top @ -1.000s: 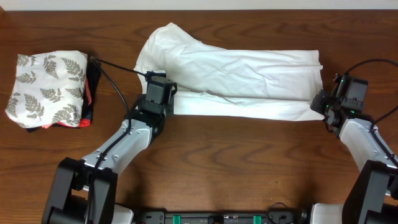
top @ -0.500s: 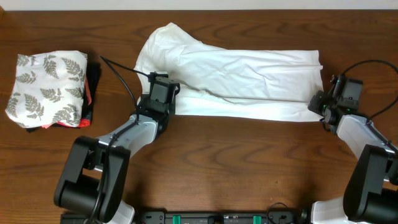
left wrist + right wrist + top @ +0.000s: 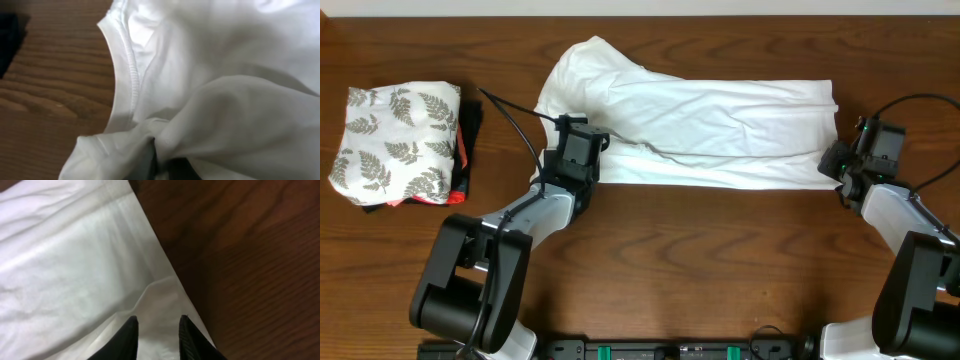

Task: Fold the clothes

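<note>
The desk [image 3: 720, 260] carries the shirt [image 3: 720, 125] as a long white band across its far half, neck end to the left and hem end to the right. It seems laid this way so each arm can reach one end. The sides look already turned in lengthwise, with a second layer showing along the near edge, so the fold across the middle probably comes next. At the far left the fern cloth [image 3: 395, 140] sits on black and red garments [image 3: 468, 150], well apart from the shirt, likely parked there to leave the working space open. The left tool [image 3: 590, 150] sits at the shirt's near left corner. In its wrist view bunched fabric drapes over the fingers beside the ribbed collar [image 3: 127, 65], and I cannot tell whether the jaws are pinching it or parted. The right tool [image 3: 838, 165] rests at the near right corner, and its wrist view shows the two dark fingers [image 3: 127, 335] standing apart with the hem corner [image 3: 165, 287] lying flat between and ahead of them, gripping nothing. The band lies fairly smooth between the two tools, with creases gathering toward the left one.
</note>
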Robot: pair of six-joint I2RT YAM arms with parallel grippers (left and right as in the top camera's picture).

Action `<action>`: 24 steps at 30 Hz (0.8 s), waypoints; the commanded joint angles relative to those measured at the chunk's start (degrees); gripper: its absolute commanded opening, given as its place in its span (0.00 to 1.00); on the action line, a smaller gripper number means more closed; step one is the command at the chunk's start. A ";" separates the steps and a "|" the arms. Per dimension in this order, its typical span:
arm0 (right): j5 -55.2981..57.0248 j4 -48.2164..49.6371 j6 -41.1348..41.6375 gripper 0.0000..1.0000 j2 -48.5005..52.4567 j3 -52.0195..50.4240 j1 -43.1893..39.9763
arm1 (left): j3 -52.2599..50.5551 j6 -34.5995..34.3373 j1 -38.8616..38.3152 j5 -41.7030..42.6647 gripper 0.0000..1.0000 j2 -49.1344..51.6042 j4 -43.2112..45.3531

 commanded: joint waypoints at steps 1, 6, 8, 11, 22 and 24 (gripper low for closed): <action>0.76 0.09 0.76 0.27 1.44 0.74 -0.76 | 0.90 -0.09 0.92 -2.19 0.30 1.46 1.77; -0.90 -0.24 0.72 0.27 1.57 0.74 -0.76 | 0.90 0.70 0.98 -2.21 0.53 1.60 6.49; -2.49 -0.13 0.55 0.27 1.55 0.74 -0.76 | 0.90 3.89 0.98 -2.21 0.53 1.57 9.68; -7.78 0.26 -1.95 0.25 1.53 0.76 -0.81 | 0.92 6.47 0.96 -2.21 0.53 0.83 11.93; -26.60 -0.28 -8.44 0.18 1.53 0.81 -0.81 | 0.92 10.16 0.96 -2.23 0.52 -7.82 7.65; -31.87 -0.09 -10.95 0.15 1.53 0.81 -0.81 | 0.92 10.34 0.96 -2.23 0.52 -10.05 7.63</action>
